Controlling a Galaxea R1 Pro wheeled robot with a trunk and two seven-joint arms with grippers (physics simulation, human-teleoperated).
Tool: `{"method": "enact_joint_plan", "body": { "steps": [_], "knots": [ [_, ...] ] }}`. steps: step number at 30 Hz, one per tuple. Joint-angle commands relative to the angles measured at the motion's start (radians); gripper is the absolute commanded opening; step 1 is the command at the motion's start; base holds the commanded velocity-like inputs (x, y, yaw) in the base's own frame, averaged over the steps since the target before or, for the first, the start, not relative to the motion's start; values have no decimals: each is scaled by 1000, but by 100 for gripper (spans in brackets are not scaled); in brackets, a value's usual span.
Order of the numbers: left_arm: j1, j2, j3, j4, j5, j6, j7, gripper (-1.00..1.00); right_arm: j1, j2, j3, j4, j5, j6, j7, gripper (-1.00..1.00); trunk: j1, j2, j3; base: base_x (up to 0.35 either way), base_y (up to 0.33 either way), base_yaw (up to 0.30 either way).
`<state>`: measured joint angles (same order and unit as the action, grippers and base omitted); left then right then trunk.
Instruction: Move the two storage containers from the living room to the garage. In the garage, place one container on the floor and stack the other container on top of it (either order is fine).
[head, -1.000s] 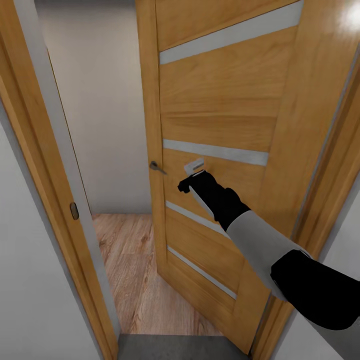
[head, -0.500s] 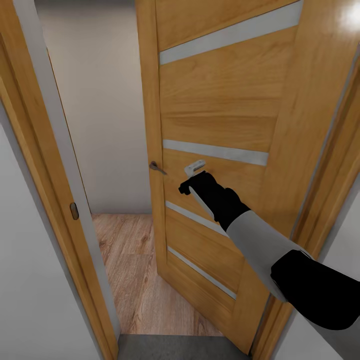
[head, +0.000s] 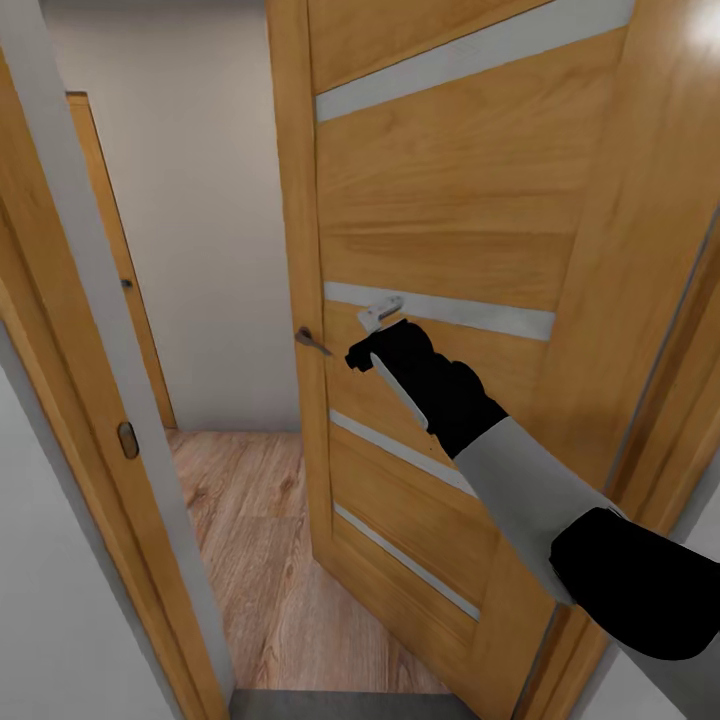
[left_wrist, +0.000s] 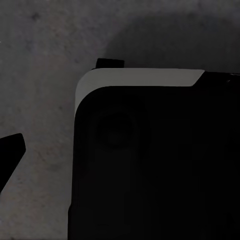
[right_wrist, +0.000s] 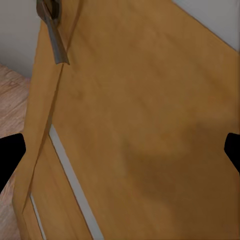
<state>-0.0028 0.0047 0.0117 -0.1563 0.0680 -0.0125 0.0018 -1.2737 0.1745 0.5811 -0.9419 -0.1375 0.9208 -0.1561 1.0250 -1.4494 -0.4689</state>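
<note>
The two storage containers are out of view. My right gripper (head: 376, 322) hovers in front of the face of a honey-coloured wooden door (head: 440, 220), just beside its dark lever handle (head: 312, 341). In the right wrist view the right gripper (right_wrist: 120, 150) is open, its black fingertips (right_wrist: 10, 152) spread wide over the door panel, and the handle (right_wrist: 54, 35) sits off to one side. My left gripper (left_wrist: 120, 150) hangs over the dark grey speckled floor (left_wrist: 40, 60); one fingertip (left_wrist: 10, 150) shows far out at the edge, and a black and white part of the robot (left_wrist: 150, 160) covers the other.
The door stands partly ajar, leaving a narrow gap (head: 220, 300) between its edge and the wooden door frame (head: 90, 380). Beyond lie light wood planks (head: 260, 540), a pale wall and another wooden door (head: 115, 260). A strip of dark grey floor (head: 340, 705) lies at the threshold.
The view has shifted forward and left, revealing a second door beyond the gap. My right gripper has moved slightly up and left in front of the door, closer to the handle.
</note>
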Motion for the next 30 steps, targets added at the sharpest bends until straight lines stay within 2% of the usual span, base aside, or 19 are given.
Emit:
{"method": "enact_joint_plan", "body": {
  "steps": [1,6,10,12,18,26,30],
  "knots": [
    [0,0,1,0,7,-1,1,100,-1,0,2,-1,-11,4,-11,100,0,-1,-1,3,0,0],
    [0,0,1,0,7,-1,3,100,-1,0,9,6,-8,5,-19,100,0,-1,-1,1,0,0],
    [0,0,1,0,7,-1,4,100,-1,0,24,101,7,-9,-44,100,0,-1,-1,0,0,0],
    [0,0,1,0,7,-1,4,100,-1,0,26,144,23,-15,-89,100,0,-1,-1,0,0,0],
    [0,0,1,0,7,-1,4,100,0,0,28,200,34,-43,-124,100,0,-1,-1,0,0,0],
    [0,0,1,0,7,-1,3,100,0,0,28,244,98,-67,-135,100,0,-1,-1,0,0,0],
    [0,0,1,0,7,-1,3,100,0,0,27,258,107,-70,-135,100,0,-1,-1,0,0,0]
  ]
}}
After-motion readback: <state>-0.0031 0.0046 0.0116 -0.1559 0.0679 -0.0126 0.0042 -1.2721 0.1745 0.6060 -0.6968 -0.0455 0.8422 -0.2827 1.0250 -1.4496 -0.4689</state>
